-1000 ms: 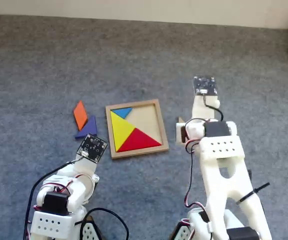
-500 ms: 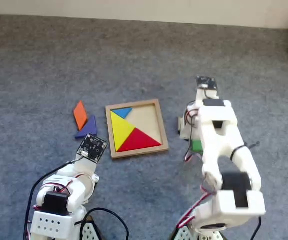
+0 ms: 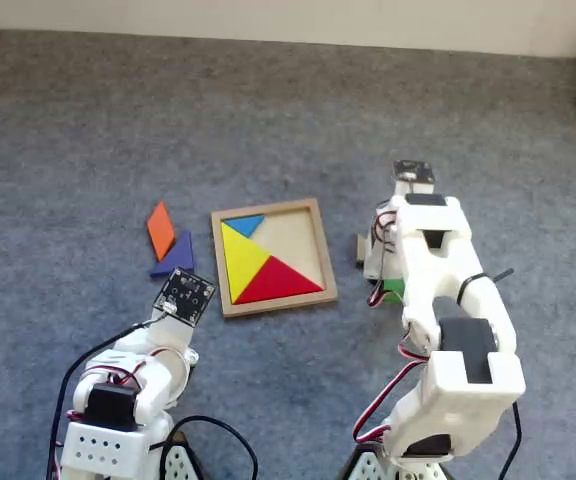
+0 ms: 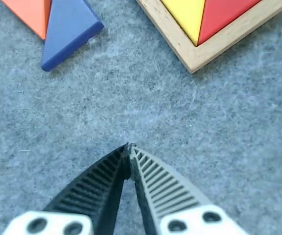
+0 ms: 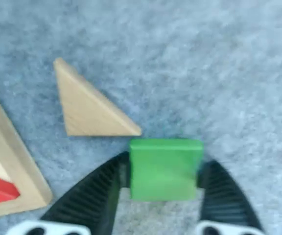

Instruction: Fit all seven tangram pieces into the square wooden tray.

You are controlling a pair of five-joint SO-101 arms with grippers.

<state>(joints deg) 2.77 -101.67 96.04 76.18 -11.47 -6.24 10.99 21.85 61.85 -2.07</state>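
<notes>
The right gripper apparently clamps the green square between its fingers (a wooden triangle lies just beside).

Wide passage over carpet, upper frame. Left of tray: orange parallelogram, blue triangle, touching. Right of tray: right arm overhead, wooden triangle beside green square.

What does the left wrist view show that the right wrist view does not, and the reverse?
Left wrist, not right: the orange piece, the blue triangle, the yellow piece, the shut left end effector. Right wrist, not left: the wooden triangle and the right end effector gripping the green square. Both: the wooden tray, the red piece, grey carpet.
</notes>
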